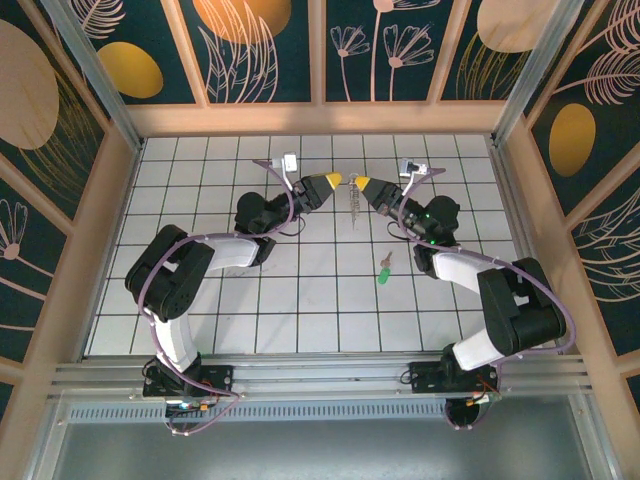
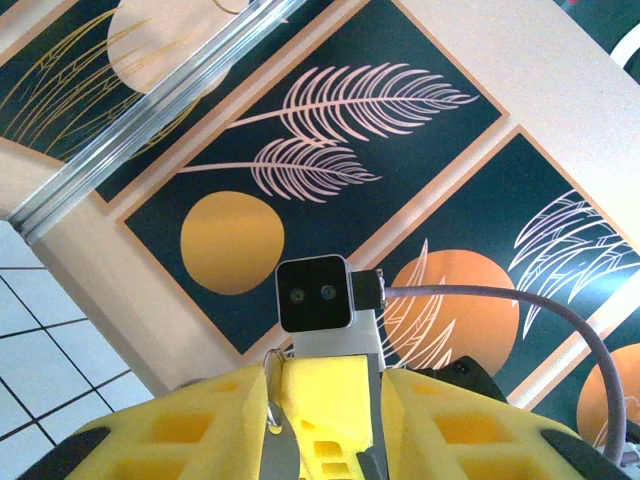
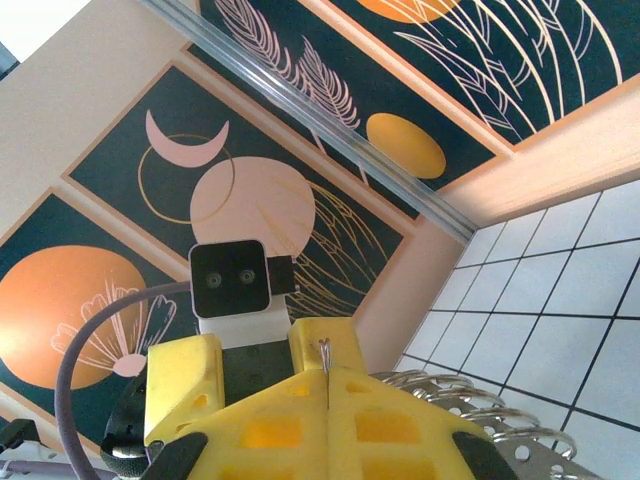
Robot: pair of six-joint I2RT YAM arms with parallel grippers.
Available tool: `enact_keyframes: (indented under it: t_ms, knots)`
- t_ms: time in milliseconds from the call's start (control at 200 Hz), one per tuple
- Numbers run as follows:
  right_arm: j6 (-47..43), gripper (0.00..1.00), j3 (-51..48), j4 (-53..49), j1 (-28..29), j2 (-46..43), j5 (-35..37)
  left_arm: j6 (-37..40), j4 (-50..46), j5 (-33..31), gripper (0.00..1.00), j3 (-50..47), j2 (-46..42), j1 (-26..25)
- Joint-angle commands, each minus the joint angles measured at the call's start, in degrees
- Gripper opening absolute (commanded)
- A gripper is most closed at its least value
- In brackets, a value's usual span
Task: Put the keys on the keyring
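right claw (image 3: 328,378) shut, pinching keyring (image 3: 323,350) wire | left claw (image 1: 333,180) grip unclear | keyring looks thin, springy, slippery | green key (image 1: 383,273) light: grab plastic head

We look steeply down from above and behind the arm bases (image 1: 190,380) onto the whole white tiled table (image 1: 300,300); both wrist views sit close behind yellow foam fingers (image 2: 170,430), tilted up towards dark floral wall panels (image 2: 330,130); mid-frame, each shows the other's white, black-faced camera box (image 3: 232,280).
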Motion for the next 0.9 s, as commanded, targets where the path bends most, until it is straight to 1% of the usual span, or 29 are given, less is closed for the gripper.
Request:
enact_keyframes:
  t_ms: [0,160,440,641,891]
  knots:
    - [0.9,0.0,2.6,4.7,0.7,0.5,0.6,-0.4,2.7,0.3,0.34,1.7,1.2,-0.4]
    - [0.9,0.0,2.8,4.6,1.0,0.7,0.5,-0.5,2.7,1.1,0.3,2.3,1.9,-0.8]
    - [0.9,0.0,3.2,4.6,1.4,1.5,0.3,-0.3,2.7,1.7,0.29,2.4,2.1,-1.0]
    - [0.8,0.0,3.4,4.6,1.5,2.0,0.3,-0.4,2.5,2.4,0.24,2.5,2.4,-1.3]
    - [0.9,0.0,3.6,4.7,1.6,2.6,0.3,0.5,1.8,2.8,0.21,2.5,2.4,-1.6]
